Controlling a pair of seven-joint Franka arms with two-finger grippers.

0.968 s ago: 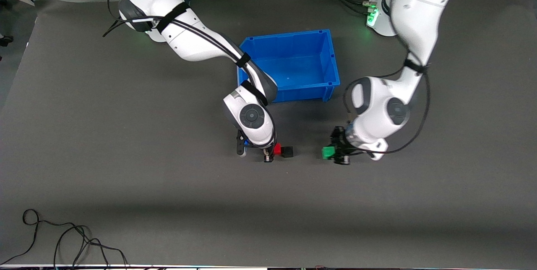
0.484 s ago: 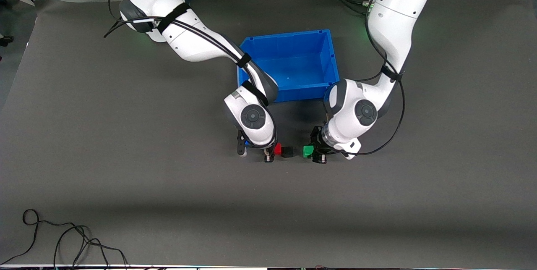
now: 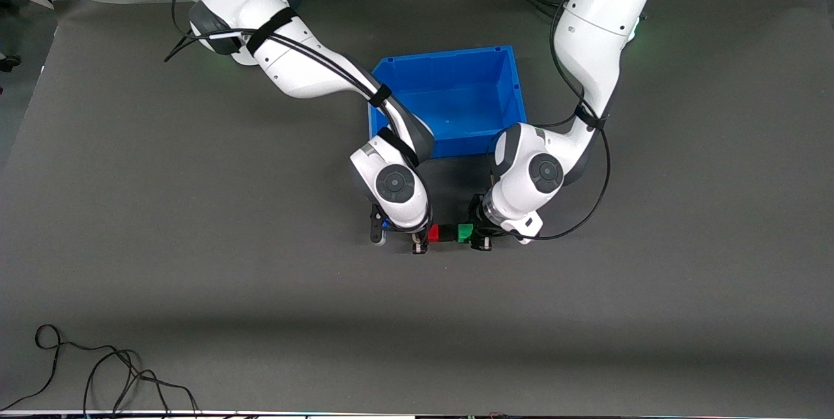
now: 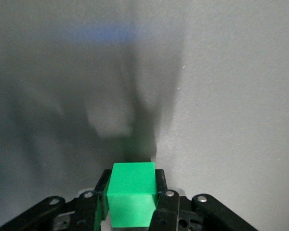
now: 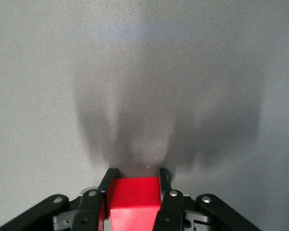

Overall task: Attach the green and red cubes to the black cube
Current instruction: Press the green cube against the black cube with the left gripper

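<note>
The red cube (image 3: 434, 232), the black cube (image 3: 447, 233) and the green cube (image 3: 464, 232) sit in a row on the grey table, with the black cube in the middle touching both. My right gripper (image 3: 425, 237) is shut on the red cube (image 5: 134, 201), its jaws tight on two opposite faces. My left gripper (image 3: 472, 236) is shut on the green cube (image 4: 131, 197) in the same way. The black cube does not show clearly in either wrist view.
A blue bin (image 3: 449, 58) stands farther from the front camera than the cubes, between the two arms. A loose black cable (image 3: 98, 370) lies at the table's near edge, toward the right arm's end.
My left gripper has carried the green cube toward the right arm's end until it meets the black cube. The right gripper, red cube and black cube have stayed put.
</note>
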